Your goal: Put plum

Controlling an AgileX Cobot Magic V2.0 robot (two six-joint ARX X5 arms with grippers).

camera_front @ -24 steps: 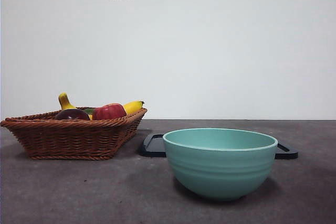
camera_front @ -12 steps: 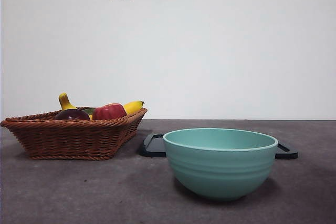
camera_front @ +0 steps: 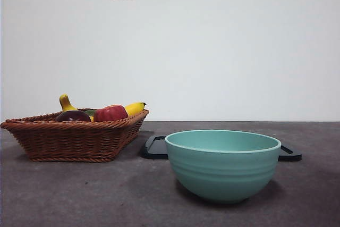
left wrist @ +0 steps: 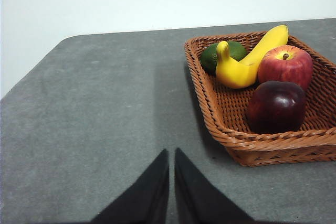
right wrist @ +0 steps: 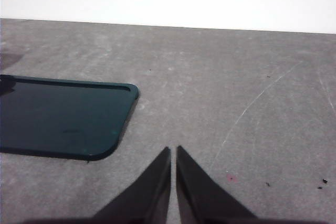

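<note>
Over on the left of the table sits a wicker basket (camera_front: 74,137), and the plum (left wrist: 276,106) lies inside it at the near corner, touching the red apple (left wrist: 285,65) just behind it, w/ a banana (left wrist: 247,61) and a green fruit (left wrist: 222,56) farther back. From the front the plum (camera_front: 73,116) only just peeks over the rim. Compared w/ a second ago and half a sec ago, nothing has shifted: basket, fruit, teal bowl (camera_front: 222,164) at centre-right and the black tray (camera_front: 156,148) behind it all sit exactly as they were, and no arm has entered the front view. So the job looks not yet begun; plum untouched. Left gripper (left wrist: 171,157) hangs above bare table, near the basket's left side but apart from it, its black jaws pressed together, holding nothing. Right gripper (right wrist: 174,153) hovers over bare table beside the tray's (right wrist: 63,124) corner, jaws likewise closed on nothing. Judging by position, the left arm is the likelier one to go for the plum; it'd need to spread its jaws first. Where the plum should end up isn't stated; bowl or tray are both guesses.
</note>
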